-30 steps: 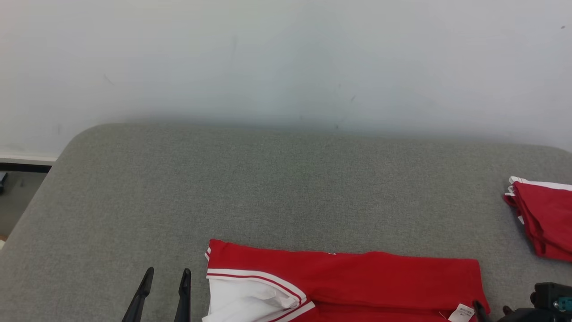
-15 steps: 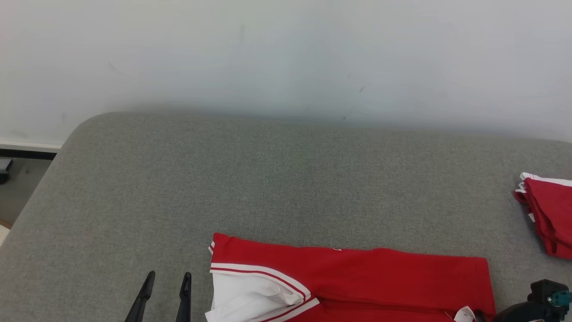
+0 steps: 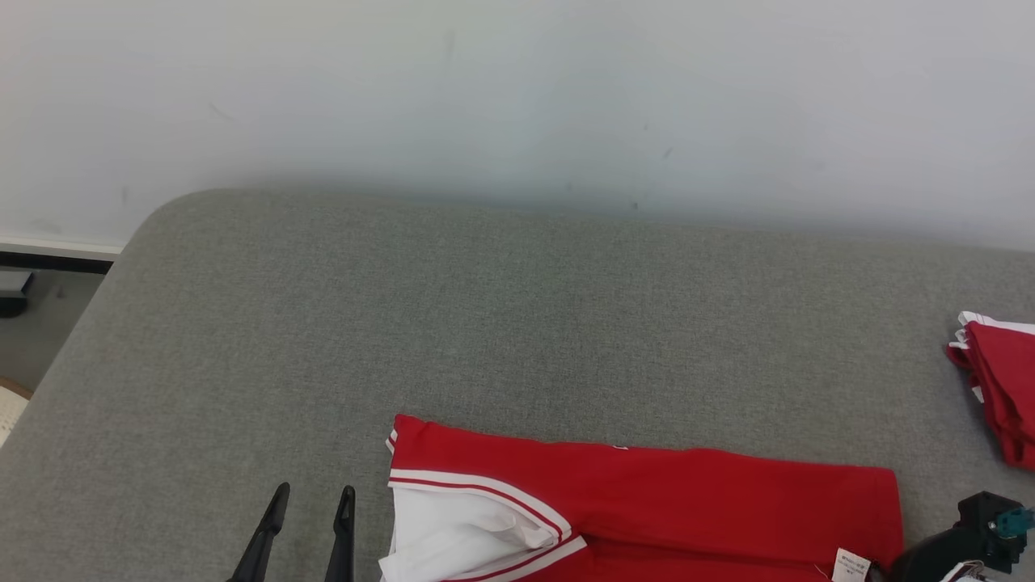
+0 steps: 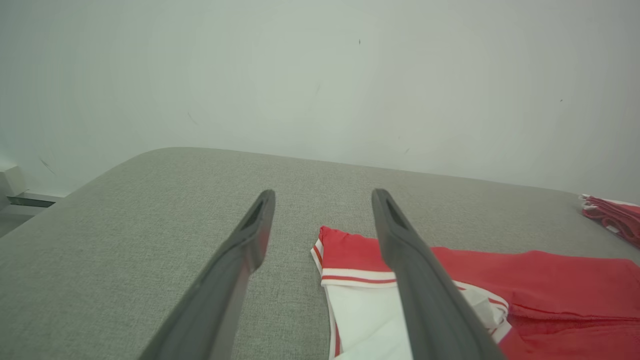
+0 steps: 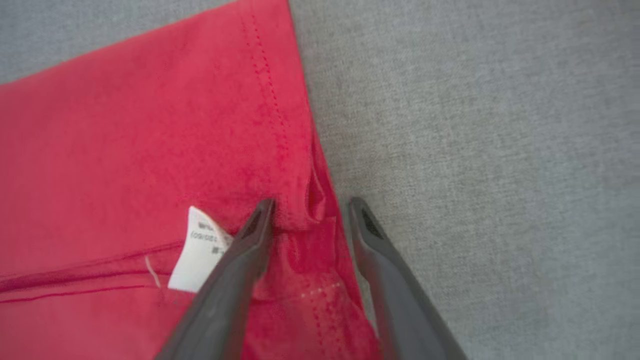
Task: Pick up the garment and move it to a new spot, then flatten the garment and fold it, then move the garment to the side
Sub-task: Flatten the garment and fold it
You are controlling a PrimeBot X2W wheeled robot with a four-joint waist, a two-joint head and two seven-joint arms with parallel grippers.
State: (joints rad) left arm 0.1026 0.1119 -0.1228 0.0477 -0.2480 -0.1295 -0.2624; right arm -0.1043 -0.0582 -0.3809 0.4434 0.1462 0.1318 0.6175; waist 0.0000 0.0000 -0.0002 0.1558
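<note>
Plain white wall (image 3: 517, 81) at the back, and in front of it a big grey cloth-covered pad (image 3: 485, 323) with rounded corners. Off its left side you could see a bit of floor (image 3: 40, 339).

The garment (image 3: 687, 501) was a red top with red-and-white striped trim and a white bit at its left end. It lay spread along the near edge of the pad, from about the middle over to the right, and it looked fairly flat apart from some rumpling in the white part.

The left gripper (image 3: 314, 490) sat just beside that white end, over bare pad. Its fingers were spread wide with nothing between them, so fully released.

The right gripper (image 5: 312, 201) was down at the garment's right end. One finger was on the red cloth right next to a little white tag (image 5: 197, 247), and the other was over the grey pad just past the edge. A small ruck of the hem stood up between the two. The jaws were apart there, straddling the hem rather than pinching it.

There was also a second red-and-white bundle (image 3: 999, 388) at the far right of the pad, well apart from the garment.
</note>
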